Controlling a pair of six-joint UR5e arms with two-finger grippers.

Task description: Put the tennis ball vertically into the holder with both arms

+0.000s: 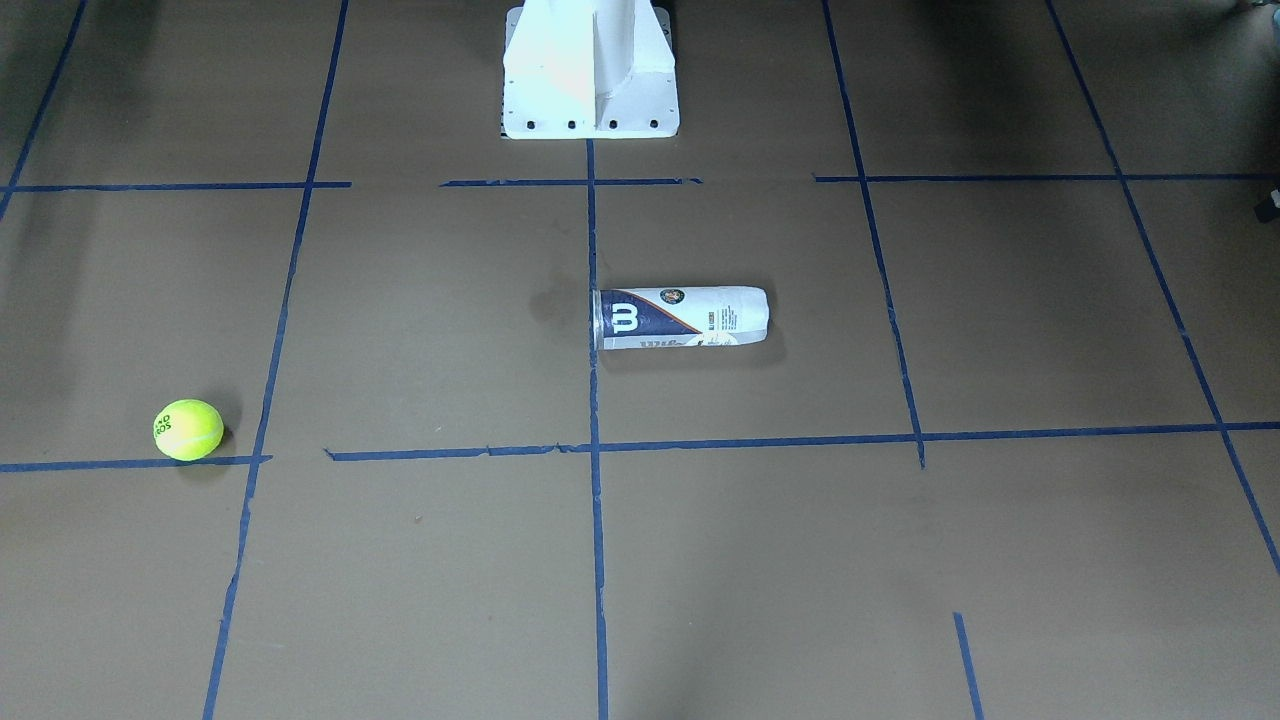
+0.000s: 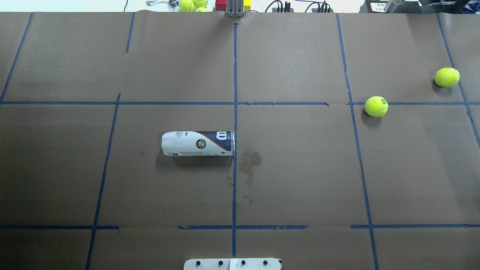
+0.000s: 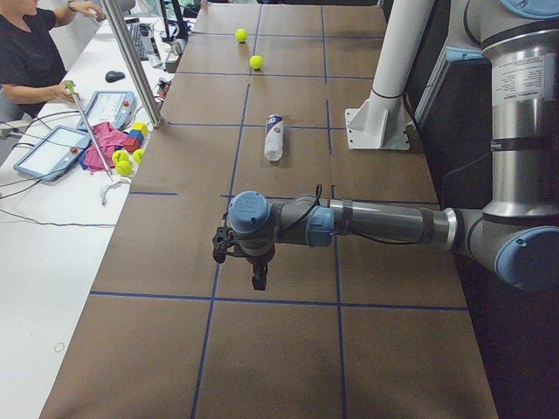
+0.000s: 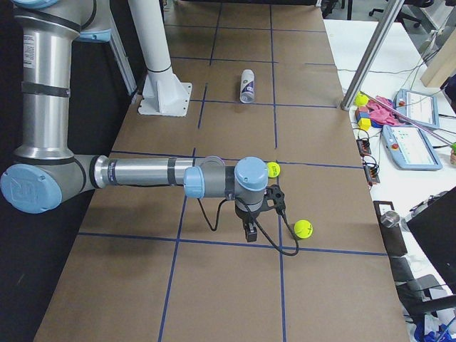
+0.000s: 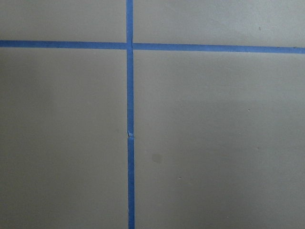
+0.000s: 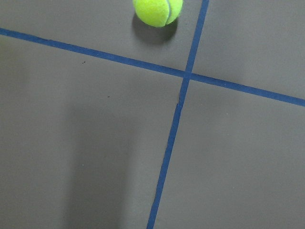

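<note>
The holder lies on its side just left of the table's centre line, its open silvery rim toward that line; it also shows in the front view. Two tennis balls rest on the robot's right side, far from the holder. The right wrist view catches one tennis ball at its top edge. My right gripper points down over the table beside the two balls. My left gripper hangs over the table's opposite end. Both grippers are open.
The white pedestal base stands at the robot's edge of the table. Blue tape lines grid the brown surface. Beyond the far edge, a side bench holds tablets, spare balls and blocks, with a metal post and a person.
</note>
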